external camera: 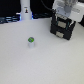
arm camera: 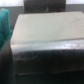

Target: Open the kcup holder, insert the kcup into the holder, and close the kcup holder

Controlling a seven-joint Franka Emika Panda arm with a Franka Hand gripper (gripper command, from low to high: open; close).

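The kcup holder (external camera: pixel 61 27) is a black boxy unit with two stacked drawer fronts, standing at the exterior view's upper right on the white table; both drawers look pushed in. My gripper (external camera: pixel 65 14) hangs just above its top, and the white arm hides its fingers. The wrist view is blurred and filled by the holder's flat grey top (arm camera: pixel 42 30) and dark front face. The kcup (external camera: pixel 31 41), a small pale pod with a bright green top, stands upright on the table well to the exterior view's left of the holder, apart from the gripper.
A white bottle-like object (external camera: pixel 25 12) stands at the back of the table (external camera: pixel 45 62), with dark items along the back edge to its left. A teal shape (arm camera: pixel 4 27) shows at the wrist view's edge.
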